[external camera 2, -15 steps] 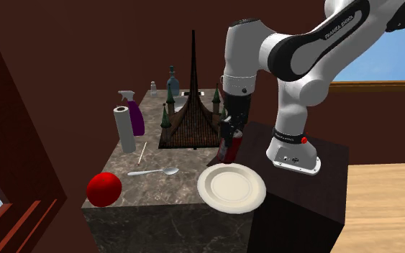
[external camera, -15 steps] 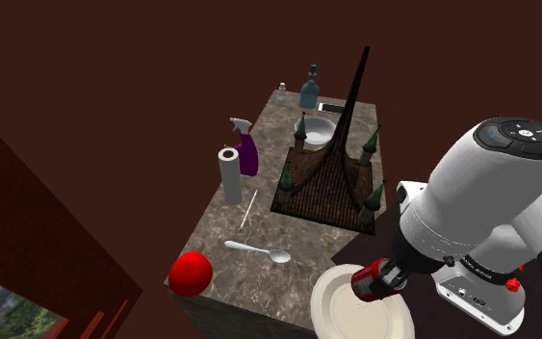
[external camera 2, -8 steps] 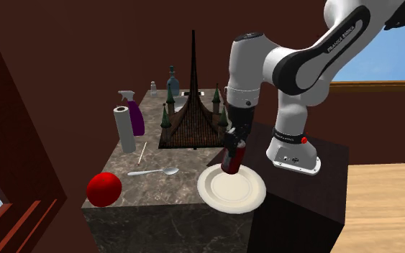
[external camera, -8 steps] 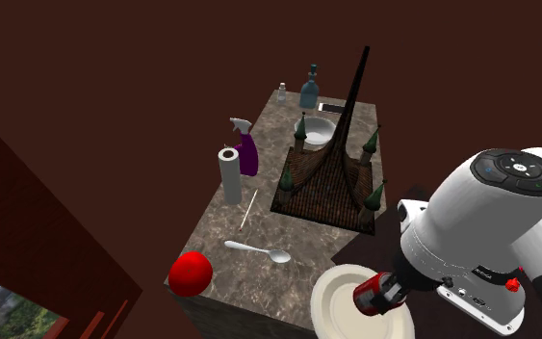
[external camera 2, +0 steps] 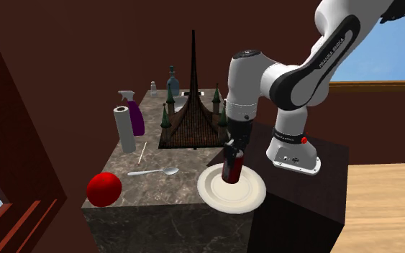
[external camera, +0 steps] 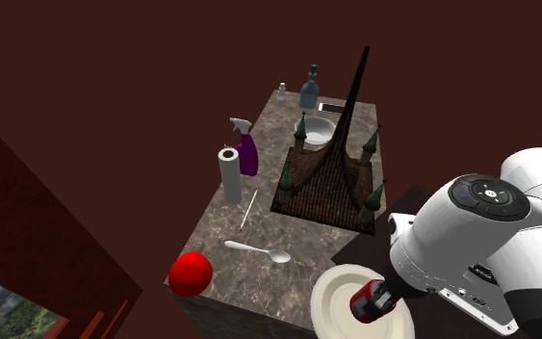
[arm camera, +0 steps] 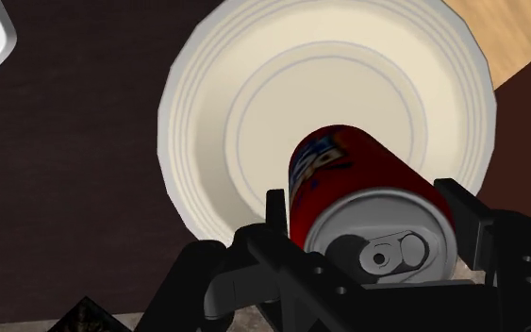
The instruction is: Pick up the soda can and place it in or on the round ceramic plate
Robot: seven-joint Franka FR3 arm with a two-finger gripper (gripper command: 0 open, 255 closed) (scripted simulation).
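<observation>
We note the gripper (arm camera: 367, 219) clasping the red soda can (arm camera: 343, 174) between both fingers, roughly upright over the middle of the cream round plate (arm camera: 244, 66). We cannot tell whether can touches plate.

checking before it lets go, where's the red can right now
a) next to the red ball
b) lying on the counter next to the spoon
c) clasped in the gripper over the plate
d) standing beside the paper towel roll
c: the red can sits clasped between the fingers of the gripper, over the white plate.
</observation>
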